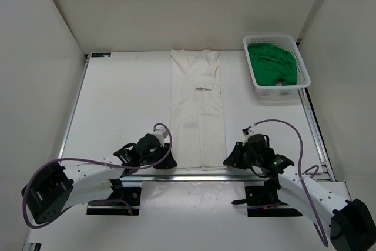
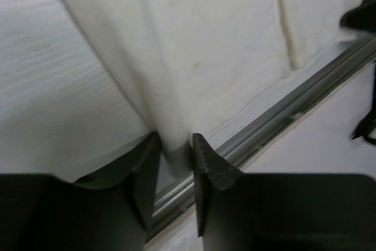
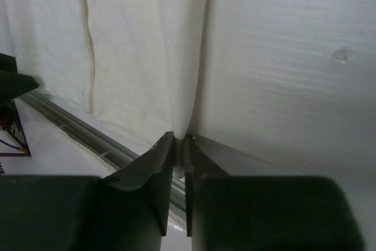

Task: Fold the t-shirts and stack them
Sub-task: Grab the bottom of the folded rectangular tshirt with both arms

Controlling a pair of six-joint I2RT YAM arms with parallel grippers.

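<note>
The white t-shirt (image 1: 197, 110) lies on the table as a long narrow strip, both sides folded in, collar end far, hem near. My left gripper (image 1: 166, 158) is closing on its near left hem corner; in the left wrist view the cloth (image 2: 194, 45) bunches between the fingers (image 2: 174, 145). My right gripper (image 1: 229, 160) is shut on the near right hem corner; the cloth (image 3: 147, 45) runs into the jaws (image 3: 179, 140). The green t-shirt (image 1: 269, 63) lies crumpled in the basket. The red t-shirt is out of view.
A white mesh basket (image 1: 302, 64) stands at the far right of the table. A metal rail (image 1: 194, 176) runs along the near table edge, just on the near side of both grippers, and also shows in the left wrist view (image 2: 294, 107). White walls close in the table.
</note>
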